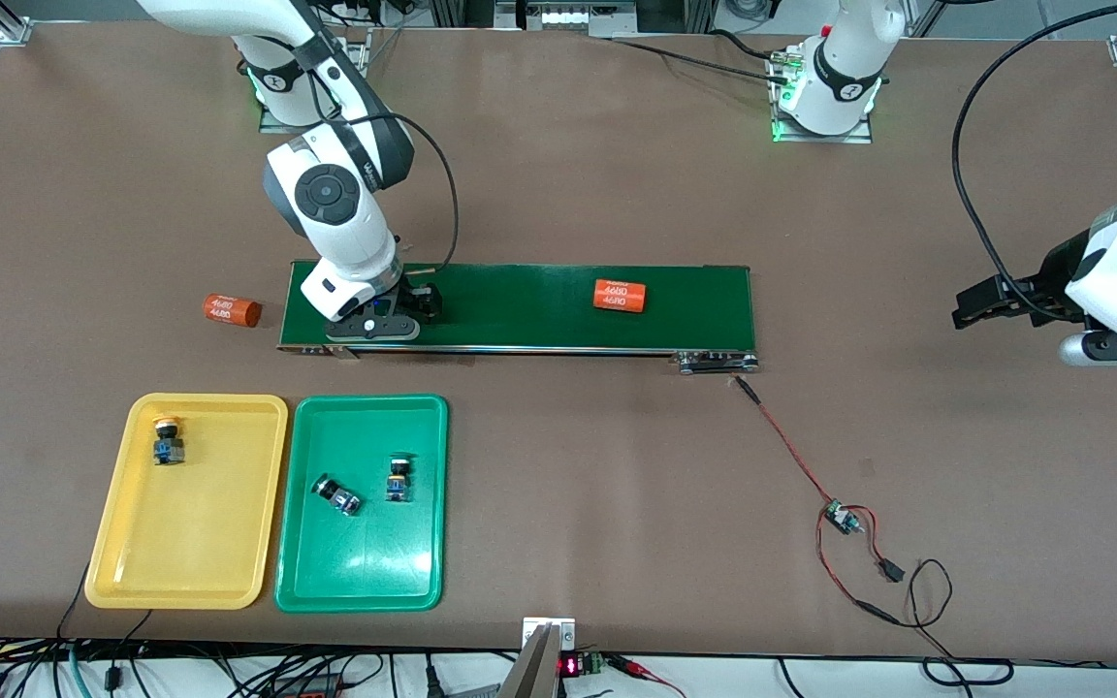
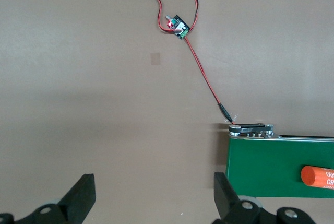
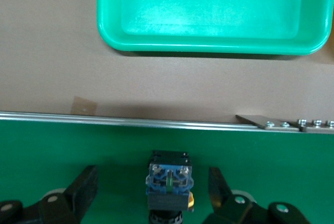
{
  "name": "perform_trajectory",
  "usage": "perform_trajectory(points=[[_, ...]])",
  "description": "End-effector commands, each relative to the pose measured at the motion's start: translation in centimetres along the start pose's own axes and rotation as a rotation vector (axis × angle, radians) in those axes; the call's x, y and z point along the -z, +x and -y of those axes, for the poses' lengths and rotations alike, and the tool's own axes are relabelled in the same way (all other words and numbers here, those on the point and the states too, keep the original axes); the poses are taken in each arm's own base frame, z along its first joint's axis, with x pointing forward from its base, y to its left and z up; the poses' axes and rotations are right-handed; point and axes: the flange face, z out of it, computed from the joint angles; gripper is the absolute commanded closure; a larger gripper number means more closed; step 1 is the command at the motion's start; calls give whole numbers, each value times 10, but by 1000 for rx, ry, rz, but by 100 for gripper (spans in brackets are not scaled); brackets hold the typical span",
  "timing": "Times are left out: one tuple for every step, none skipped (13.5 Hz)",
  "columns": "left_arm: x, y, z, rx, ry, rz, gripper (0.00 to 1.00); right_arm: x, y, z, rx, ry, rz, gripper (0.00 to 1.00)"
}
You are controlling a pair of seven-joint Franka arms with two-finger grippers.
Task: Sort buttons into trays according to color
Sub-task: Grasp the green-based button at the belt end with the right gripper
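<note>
On table (image 1: 558, 174): long dk-green conveyor belt (image 1: 539, 291) across the middle, nearer the arm bases than both trays.

R arm reaches down onto the belt at the R-arm end. Right claw (image 3: 152, 192) low over belt, fingers spread wide, released, not yet gripping. Between the fingers, no contact seen: 4th button (image 3: 169, 185), blue-black body, yellow-orange cap edge just showing, lying on the belt.

L arm waits at the L-arm end of table, off the belt end. Left claw (image 2: 151, 200) fully open, empty, over bare table.

Yellow tray (image 1: 132, 572) and green tray (image 1: 423, 582) side by side, just beside each other, nearer front cam than belt; yellow one toward the R-arm end.

Yellow tray: 1 button w/ yellow-orange cap (image 1: 168, 441), in the corner closest to belt, R-arm end.
Green tray: 2 green-cap buttons, mid-tray, near each other but apart – one tilted (image 1: 336, 493), one (image 1: 398, 478) pointing cap toward belt.

Orange cyl. marked 4680 (image 1: 621, 295) on belt, toward L-arm end. 2nd orange cyl. (image 1: 232, 310) on table just off belt's R-arm end.

Small circuit board w/ red/blk wires (image 1: 845, 519) on table, wire running up to belt's L-arm-end corner.
</note>
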Motion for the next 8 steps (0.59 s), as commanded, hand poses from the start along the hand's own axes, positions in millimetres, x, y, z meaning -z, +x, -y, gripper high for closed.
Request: perform_trajectory(points=[[5,3,1,10,17,2,0,-11,0,-22,33,-2,-15,6],[7,4,6,3,22,-2,0,-14,0,-28,34,-4,-9,9],[8,6,11,-19,0,-13,0,-17,0,-30,43,-6,-6,16],[15,9,16,-4,-46,-32,0,-21,-1,-31,41,-6,2,24],[47,11,21,0,-67,-92,0,-23,0,-32,39,-7,4,29],[66,9,23,7,-63,-120,0,-26,0,-33,38,-8,8,37],[69,5,23,8,-58,-99,0,-26,0,-33,38,-8,8,46],[70,0,24,4,-37,-72,0,-25,1,-34,35,-8,9,57]])
